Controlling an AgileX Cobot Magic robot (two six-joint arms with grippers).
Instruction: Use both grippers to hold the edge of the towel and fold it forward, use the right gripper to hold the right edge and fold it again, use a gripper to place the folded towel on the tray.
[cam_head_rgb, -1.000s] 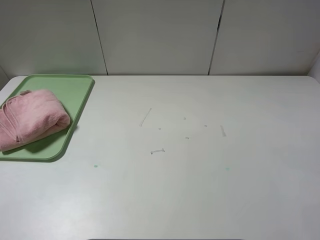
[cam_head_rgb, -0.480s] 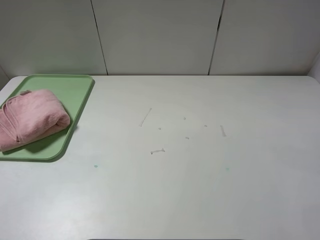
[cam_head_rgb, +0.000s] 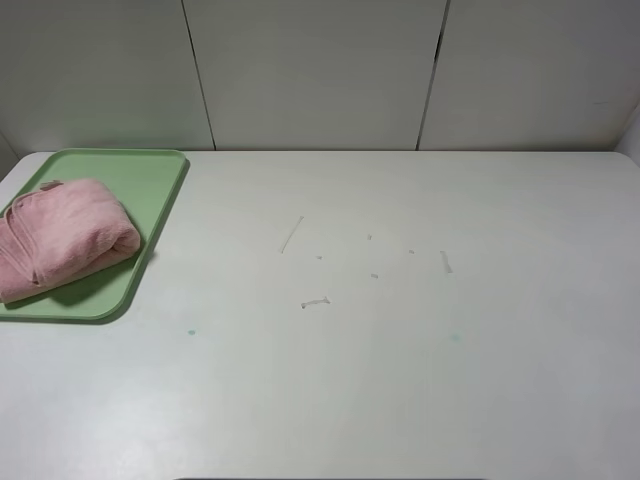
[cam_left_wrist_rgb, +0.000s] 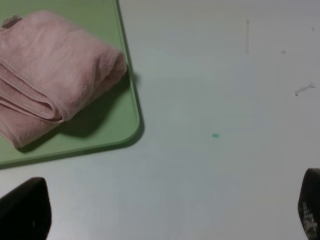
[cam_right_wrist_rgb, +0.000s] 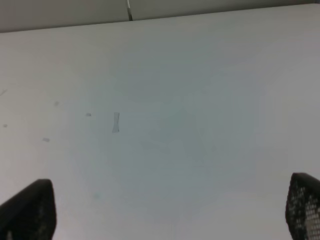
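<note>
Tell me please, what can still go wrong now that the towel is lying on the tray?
1. The folded towel reaches the left side of the tray, so part of it may overhang and slip off.
2. Its folds look loose and bulky, so they may spring open.
3. The tray sits at the table corner, where a bump could push it off. Both hands are open and away from it.

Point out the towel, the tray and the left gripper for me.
towel (cam_head_rgb: 62, 235), exterior high view, top of the folded bundle.
tray (cam_head_rgb: 150, 180), exterior high view, bare green floor near the far corner.
left gripper (cam_left_wrist_rgb: 170, 212), left wrist view, midway between its open fingertips.
</note>
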